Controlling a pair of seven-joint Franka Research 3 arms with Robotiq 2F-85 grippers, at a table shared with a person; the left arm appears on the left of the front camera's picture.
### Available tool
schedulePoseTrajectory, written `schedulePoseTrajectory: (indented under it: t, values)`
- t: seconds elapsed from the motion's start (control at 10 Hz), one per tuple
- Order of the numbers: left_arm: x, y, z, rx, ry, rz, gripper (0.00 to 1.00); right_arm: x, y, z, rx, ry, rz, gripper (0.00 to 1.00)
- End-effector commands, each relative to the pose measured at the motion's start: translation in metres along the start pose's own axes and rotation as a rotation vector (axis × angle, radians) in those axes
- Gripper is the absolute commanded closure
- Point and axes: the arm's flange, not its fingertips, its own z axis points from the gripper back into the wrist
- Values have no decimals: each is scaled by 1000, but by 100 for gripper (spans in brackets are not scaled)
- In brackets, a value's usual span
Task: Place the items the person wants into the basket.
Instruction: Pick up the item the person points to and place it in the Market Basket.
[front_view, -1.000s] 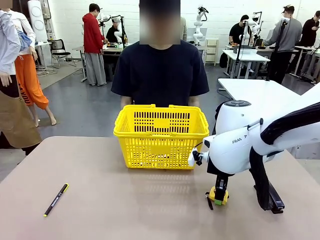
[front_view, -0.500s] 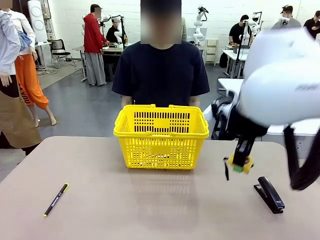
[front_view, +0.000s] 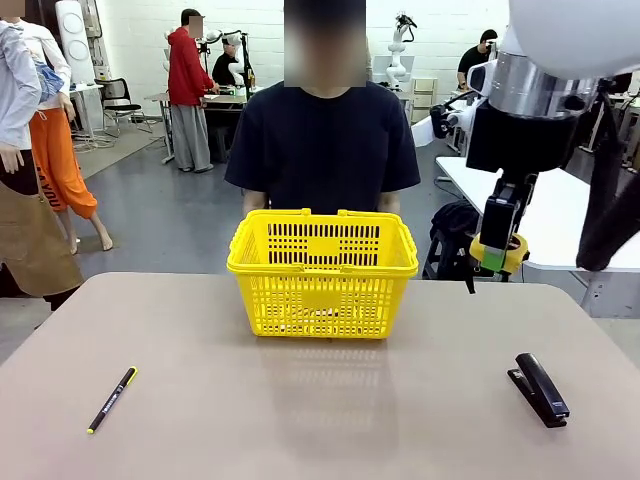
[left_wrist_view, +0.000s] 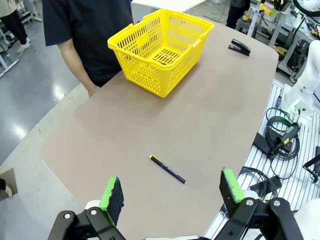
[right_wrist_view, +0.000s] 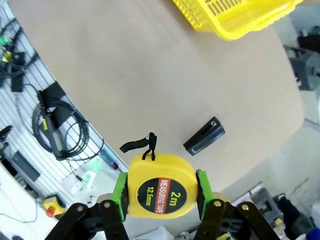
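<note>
So my right jaws (right_wrist_view: 160, 192) are clamped on the tape measure (right_wrist_view: 161, 186), one green pad on each flat edge with the label facing the wrist camera and its black strap (right_wrist_view: 140, 145) dangling off the far end. I've got it lifted well clear of the desk (front_view: 320, 400) so it can clear the rim of the basket (front_view: 322, 272), which sits off to one side of the jaws and lower down, right in front of the person (front_view: 322, 150). The stapler (right_wrist_view: 204, 136) is on the desk beyond the jaws (not wanted, I reckon, so it stays). My left jaws (left_wrist_view: 170, 192) are wide open with nothing between them, parked high, the pen (left_wrist_view: 167, 169) lying on the desk ahead of them.
</note>
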Motion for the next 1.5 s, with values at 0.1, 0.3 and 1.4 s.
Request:
schedulePoseTrajectory:
  t: [0.1, 0.3, 1.4]
  values:
    - [-1, 2, 0, 5, -16, -18, 0, -3, -11, -4, 19, 21, -56, 100]
    - [-1, 2, 0, 5, -16, -18, 0, 2, -5, -5, 10, 9, -11, 100]
    - [-1, 2, 0, 5, -16, -18, 0, 144, -67, 5, -96, -189, 430, 35]
